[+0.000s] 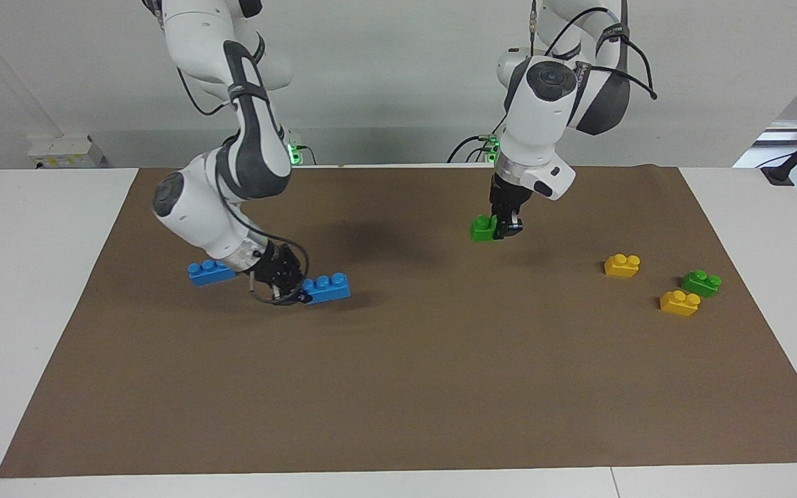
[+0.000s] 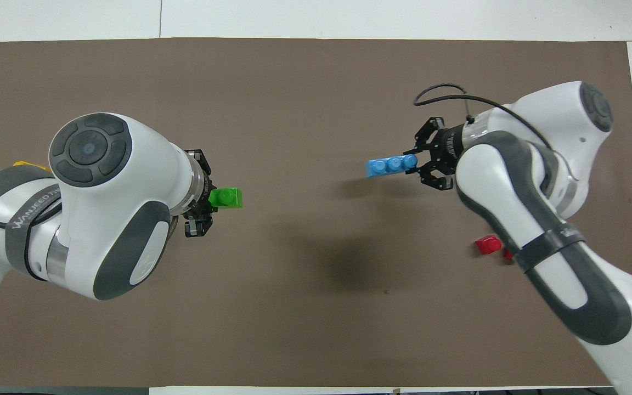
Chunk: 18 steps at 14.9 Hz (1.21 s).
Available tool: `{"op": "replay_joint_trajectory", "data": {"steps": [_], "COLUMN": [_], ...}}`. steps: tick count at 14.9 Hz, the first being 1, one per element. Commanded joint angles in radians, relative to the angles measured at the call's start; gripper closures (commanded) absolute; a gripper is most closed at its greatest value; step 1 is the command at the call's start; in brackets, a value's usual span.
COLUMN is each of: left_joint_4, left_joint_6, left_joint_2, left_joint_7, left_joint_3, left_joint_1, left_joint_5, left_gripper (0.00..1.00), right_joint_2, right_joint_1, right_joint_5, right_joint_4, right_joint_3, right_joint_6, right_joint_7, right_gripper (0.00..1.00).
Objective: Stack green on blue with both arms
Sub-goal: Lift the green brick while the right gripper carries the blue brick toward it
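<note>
Brown desk (image 1: pixel 398 387) below us: our left tool (image 1: pixel 507 228) grips green (image 1: pixel 483 227), our right tool (image 1: pixel 295 287) grips blue (image 1: pixel 327 287), well apart; a tilted blue could misalign studs when mating

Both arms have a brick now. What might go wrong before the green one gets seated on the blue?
1. The right gripper holds the blue brick by one end, so pressing on its free end may tilt it.
2. The left gripper grips the green brick at one end; it might twist on contact.
3. The bricks are well apart, so stud alignment is unsettled.
</note>
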Motion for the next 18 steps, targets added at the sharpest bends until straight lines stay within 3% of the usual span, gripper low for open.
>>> {"op": "replay_joint_trajectory", "data": {"steps": [1, 7, 12, 18], "left_joint_4": [-0.039, -0.042, -0.128, -0.129], "left_joint_6": [0.014, 0.019, 0.166, 0.238], "left_joint_2": [-0.036, -0.036, -0.048, 0.004], "left_joint_7": [-0.015, -0.034, -0.201, -0.27], "left_joint_3": [0.015, 0.015, 0.016, 0.016], "left_joint_1": [-0.016, -0.016, -0.072, -0.105], "left_joint_5": [-0.006, -0.006, -0.004, 0.005], "left_gripper": [1.0, 1.0, 1.0, 1.0], "right_joint_2": [-0.002, 0.009, 0.058, 0.083], "right_joint_1": [0.105, 0.241, 0.307, 0.344], "right_joint_5": [0.015, 0.015, 0.006, -0.013], "right_joint_4": [-0.016, -0.061, -0.079, -0.089], "right_joint_3": [-0.005, -0.005, -0.008, -0.013], "right_joint_6": [0.104, 0.253, 0.339, 0.342], "right_joint_7": [0.124, 0.326, 0.42, 0.471], "right_gripper": [1.0, 1.0, 1.0, 1.0]}}
